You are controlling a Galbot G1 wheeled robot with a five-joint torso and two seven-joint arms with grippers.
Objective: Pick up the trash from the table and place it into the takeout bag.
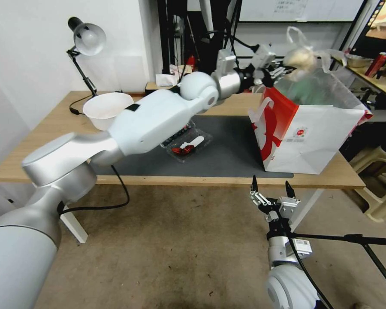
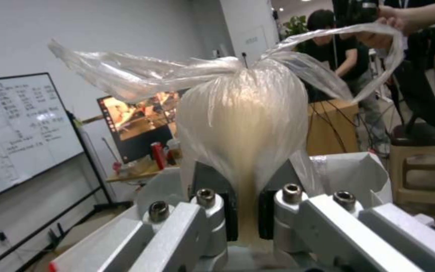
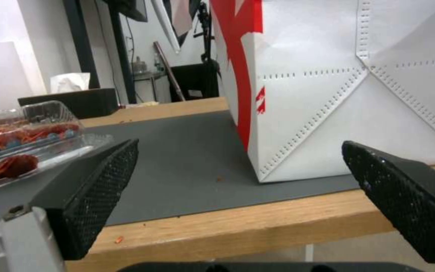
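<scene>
Above bag: knotted plastic trash pouch (image 2: 242, 113) clamped by left gripper (image 2: 247, 211), over takeout bag (image 1: 317, 137).
Right gripper (image 1: 270, 189): jaws apart, held near table (image 1: 51, 128) edge.

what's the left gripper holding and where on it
The left gripper pinches a knotted clear plastic bag of beige food by its lower end, above the takeout bag.

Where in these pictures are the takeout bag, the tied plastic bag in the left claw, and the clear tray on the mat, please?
takeout bag (image 1: 319, 141): head view, white front panel.
tied plastic bag (image 2: 242, 113): left wrist view, bulging body below the knot.
clear tray (image 1: 188, 146): head view, open lid with white spoon.
</scene>
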